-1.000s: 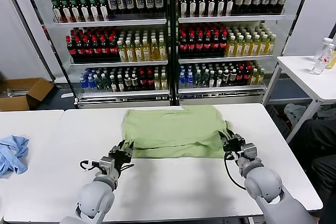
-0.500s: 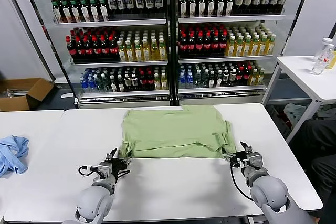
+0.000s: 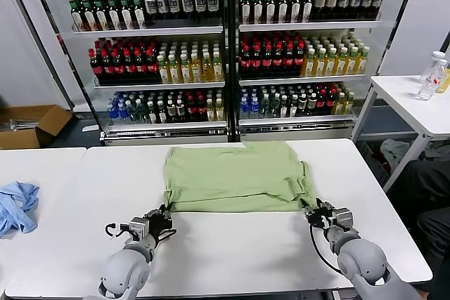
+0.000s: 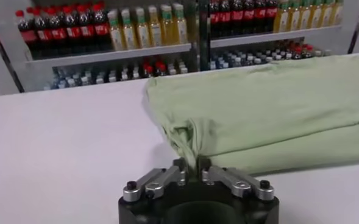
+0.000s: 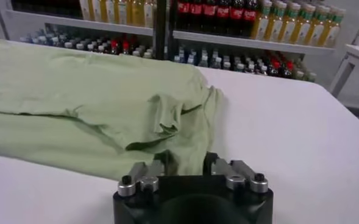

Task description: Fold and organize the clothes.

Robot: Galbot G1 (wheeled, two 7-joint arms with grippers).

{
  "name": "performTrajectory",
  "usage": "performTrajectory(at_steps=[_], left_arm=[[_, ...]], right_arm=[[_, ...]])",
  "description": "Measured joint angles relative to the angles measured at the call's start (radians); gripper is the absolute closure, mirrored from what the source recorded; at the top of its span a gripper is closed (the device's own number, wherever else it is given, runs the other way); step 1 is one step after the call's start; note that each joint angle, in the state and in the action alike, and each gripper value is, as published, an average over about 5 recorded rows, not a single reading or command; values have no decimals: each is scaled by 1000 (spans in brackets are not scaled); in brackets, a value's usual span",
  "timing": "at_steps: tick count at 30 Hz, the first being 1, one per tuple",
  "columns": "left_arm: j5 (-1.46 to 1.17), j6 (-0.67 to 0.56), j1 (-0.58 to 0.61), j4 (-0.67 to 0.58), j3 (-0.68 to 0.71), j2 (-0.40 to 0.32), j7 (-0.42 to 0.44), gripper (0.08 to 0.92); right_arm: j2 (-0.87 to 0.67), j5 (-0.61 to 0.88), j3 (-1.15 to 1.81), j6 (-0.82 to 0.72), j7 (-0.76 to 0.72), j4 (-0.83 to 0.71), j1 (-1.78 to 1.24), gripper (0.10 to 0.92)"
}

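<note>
Both hands at the near corners of the folded T-shirt

The white bench (image 3: 232,251) fills the lower frame, and the light green T-shirt (image 3: 235,177) lies folded at its centre, long axis running left to right. It sits just beyond both hands, each nearest its own corner. The left hand (image 3: 159,217), lower left, is clenched on the near-left corner; the right hand (image 3: 318,213), lower right, is still closing on the near-right hem. A second ago both hands stood about half open at the same corners, and the shirt has not moved.
</note>
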Motion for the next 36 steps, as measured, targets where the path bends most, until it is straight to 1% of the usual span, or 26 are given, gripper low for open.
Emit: performTrajectory(at_steps=[4, 11, 18, 21, 24, 27, 31, 36], left_arm=[[-18, 4, 43, -44, -17, 5, 0, 911], [-23, 6, 190, -178, -73, 0, -6, 911], [-1, 7, 412, -356, -150, -16, -16, 911], [20, 15, 505, -428, -174, -26, -15, 889], [41, 26, 574, -491, -197, -34, -13, 820], [52, 38, 610, -534, -222, -36, -6, 734], [52, 47, 596, -553, -252, -24, 4, 621], [33, 56, 496, -504, -260, 10, 6, 483]], right_arm=[[-16, 2, 24, 11, -8, 38, -52, 878], [-27, -6, 113, 18, -15, 159, -216, 887], [-13, -53, 216, 7, -9, 308, -430, 879], [-11, -74, 252, 1, 4, 368, -497, 827], [-16, -82, 278, 0, 21, 419, -535, 740], [-28, -74, 291, 0, 39, 450, -538, 654], [-50, -43, 281, -8, 66, 450, -474, 541], [-58, 13, 205, -28, 93, 373, -290, 394]])
